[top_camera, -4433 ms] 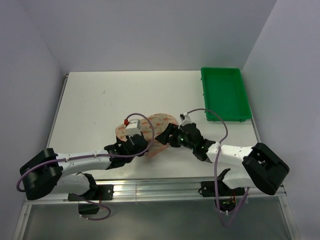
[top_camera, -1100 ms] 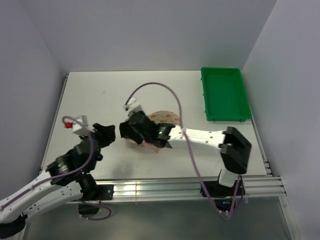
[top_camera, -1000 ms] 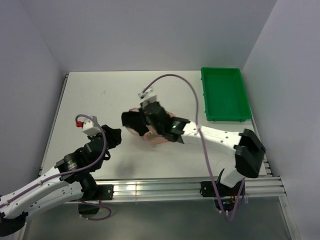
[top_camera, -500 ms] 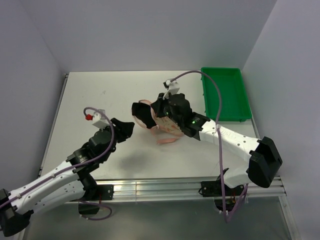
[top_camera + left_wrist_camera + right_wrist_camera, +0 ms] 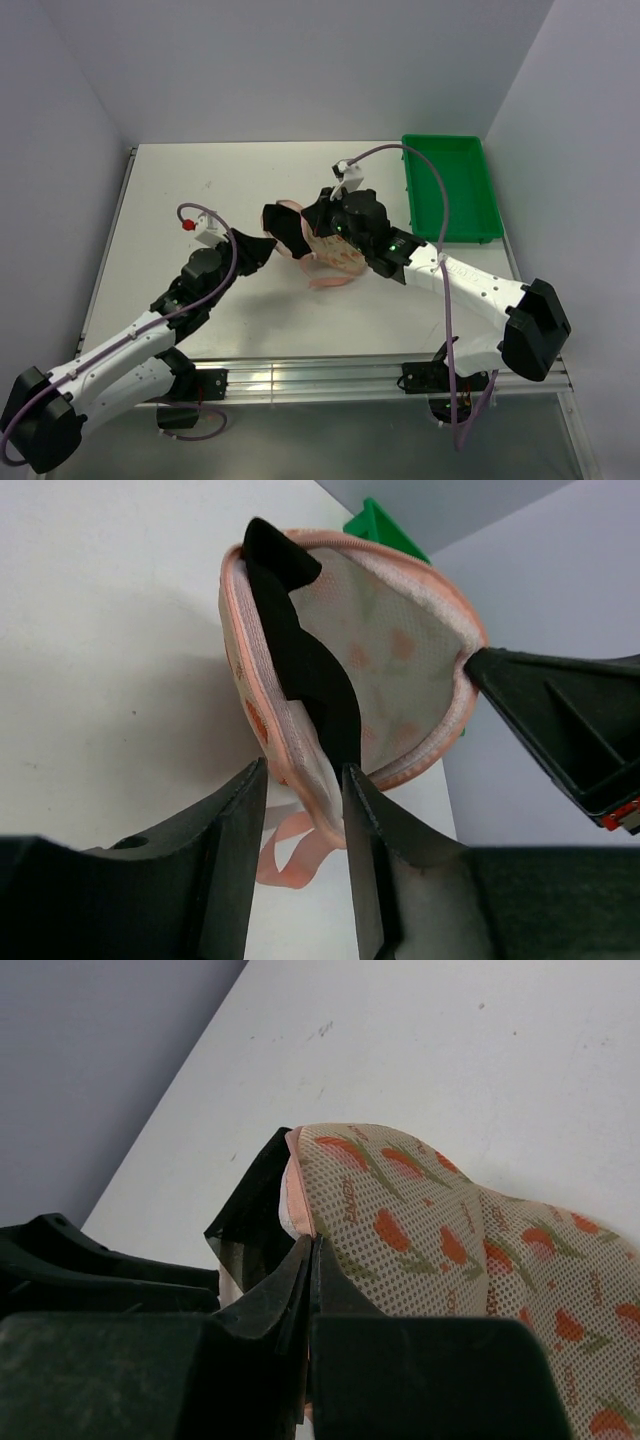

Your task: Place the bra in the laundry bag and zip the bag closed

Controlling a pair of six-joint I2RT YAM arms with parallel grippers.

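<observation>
- Top external view: your right arm reaches in over the middle of the white table (image 5: 200, 190). The right gripper (image 5: 322, 215) holds up the laundry bag (image 5: 338, 252), well to the left of the green tray (image 5: 450, 190).
- The bag's mouth faces your left arm, and the left gripper (image 5: 264, 246) sits just in front of that opening.
- The bra (image 5: 281, 226) shows as a dark flap at the left edge of the bag, partly inside it and partly sticking out.
- A thin pink strap loop (image 5: 325, 283) hangs below the bag, well above the table.
- Right wrist view: your right pincer is clenched on the bag's pink rim, its two fingers pressed together with only a hairline between them. The tulip-printed mesh spreads out to the right of the grip and the black fabric hangs to the left.
- Left wrist view: the bag stands open, so you look straight into its pale mesh lining. The bra runs along the near rim in a black band from the top of the opening down towards your fingers.
- The left fingers stand apart and straddle the lower rim of the bag and the end of the bra. You cannot tell from here whether they are pinching that edge or only standing around it.
- The zip is open around the part of the mouth you can see.
</observation>
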